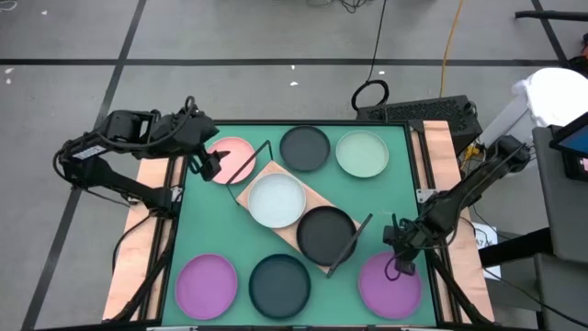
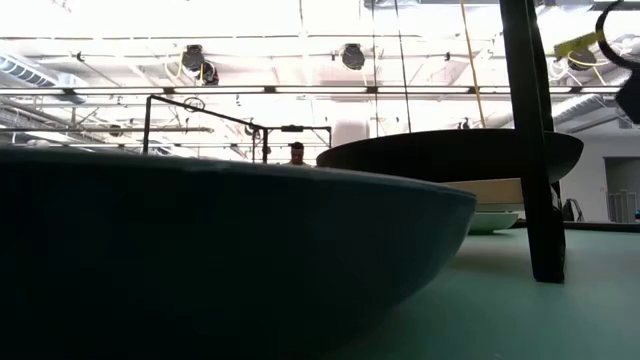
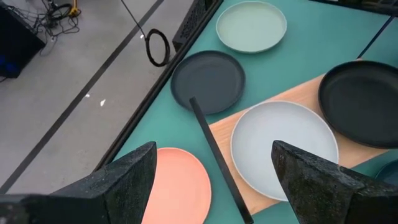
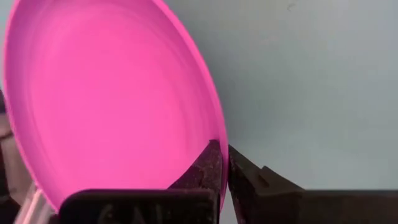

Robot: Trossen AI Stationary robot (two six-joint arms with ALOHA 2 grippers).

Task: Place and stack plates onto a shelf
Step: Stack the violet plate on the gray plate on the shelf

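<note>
Purple plate [image 4: 112,99] rim in right pincer [image 4: 224,171]

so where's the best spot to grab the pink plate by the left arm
Probably its thin raised rim, from above, on the edge nearest the open left tool. The pink plate lies flat on the green table, so only the rim gives something to pinch. Its far side sits by the shelf wire frame, which would crowd the fingers.

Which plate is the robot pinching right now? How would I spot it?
Start at the wooden shelf board mid-table, then go to the table's near right corner. There the right gripper is shut on the rim of a round purple plate; the other purple plate, near left, lies untouched.
</note>
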